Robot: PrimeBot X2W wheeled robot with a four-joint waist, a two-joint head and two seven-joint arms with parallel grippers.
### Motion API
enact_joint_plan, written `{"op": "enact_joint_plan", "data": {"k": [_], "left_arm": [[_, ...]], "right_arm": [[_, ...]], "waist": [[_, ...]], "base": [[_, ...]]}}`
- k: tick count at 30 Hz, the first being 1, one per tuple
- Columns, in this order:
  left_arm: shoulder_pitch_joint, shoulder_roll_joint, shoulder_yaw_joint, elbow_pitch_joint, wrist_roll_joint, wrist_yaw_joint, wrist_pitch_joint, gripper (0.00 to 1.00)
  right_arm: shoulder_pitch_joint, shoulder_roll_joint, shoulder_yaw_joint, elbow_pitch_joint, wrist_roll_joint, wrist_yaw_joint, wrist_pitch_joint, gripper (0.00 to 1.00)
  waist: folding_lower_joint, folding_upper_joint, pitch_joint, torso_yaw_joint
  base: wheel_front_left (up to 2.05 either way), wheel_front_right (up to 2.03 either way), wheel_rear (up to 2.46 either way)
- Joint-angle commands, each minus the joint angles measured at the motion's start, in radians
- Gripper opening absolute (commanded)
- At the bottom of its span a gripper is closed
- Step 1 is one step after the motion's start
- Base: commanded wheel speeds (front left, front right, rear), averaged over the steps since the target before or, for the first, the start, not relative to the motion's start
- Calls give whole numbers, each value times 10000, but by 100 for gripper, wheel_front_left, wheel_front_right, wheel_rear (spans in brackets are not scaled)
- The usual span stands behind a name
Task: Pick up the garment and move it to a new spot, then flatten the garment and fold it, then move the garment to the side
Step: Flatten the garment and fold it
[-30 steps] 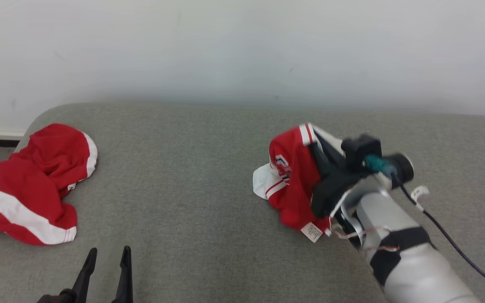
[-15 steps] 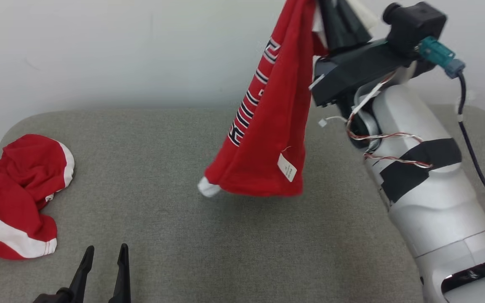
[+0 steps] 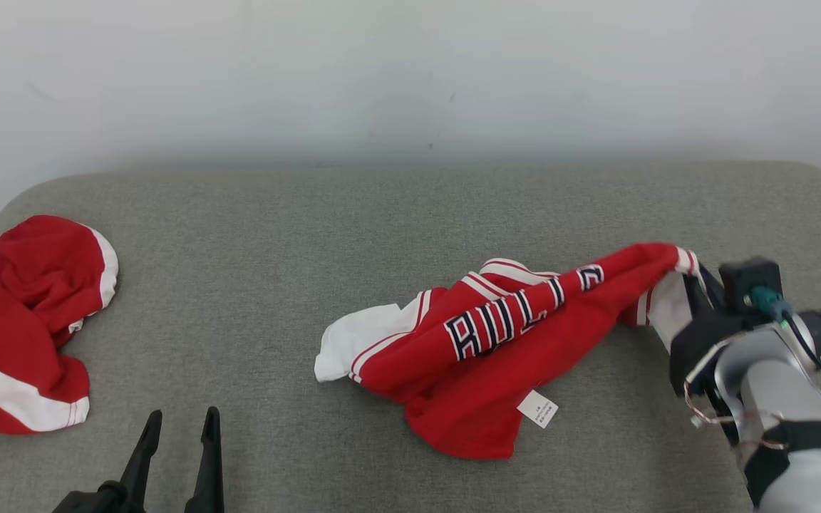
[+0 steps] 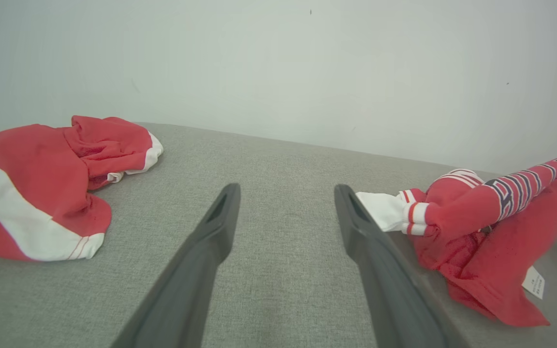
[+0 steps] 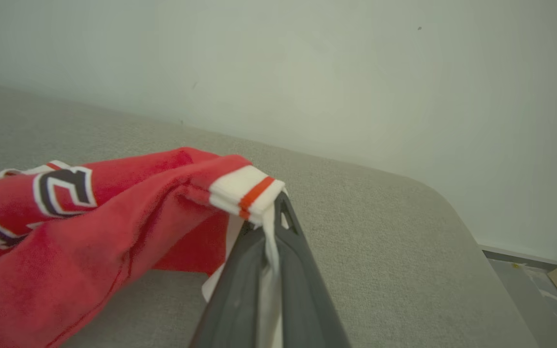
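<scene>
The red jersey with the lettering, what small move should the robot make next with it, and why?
Probably open the right gripper to let go of the jersey. It lies bunched on the gray cushion, the right gripper has its fingers shut on the striped edge, and opening them would let that raised end down on the cushion too.

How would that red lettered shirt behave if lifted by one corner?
Probably floppy: the shirt lies in soft creases and sags from the right gripper, which pinches just its striped edge. Likely light, since one thin pinch carries that end. It might drag rather than slide on the rough grey cushion.
</scene>
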Motion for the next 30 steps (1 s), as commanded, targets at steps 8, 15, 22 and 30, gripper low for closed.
{"op": "enact_joint_plan", "data": {"k": [8, 15, 22, 30], "left_arm": [[-100, -20, 101, 110, -25, 1, -9, 100], [61, -42, 55, 195, -78, -1, -9, 100], [244, 21, 157, 168, -108, -1, -9, 100], [565, 3, 327, 18, -73, -3, -9, 100]], "right_arm": [[1921, 34, -868, -665, -1208, -22, 819, 100], [3399, 404, -1199, -2483, -998, -22, 483, 100], [5214, 699, -1291, -5923, -1136, -22, -671, 100], [6911, 1068, -962, -7961, -481, -22, -837, 100]], "waist": [[0, -1, -85, -220], [0, -1, -355, -295], [0, -1, -555, -376], [0, -1, -729, -495]], "base": [[0, 0, 0], [0, 0, 0], [0, 0, 0], [0, 0, 0]]}}
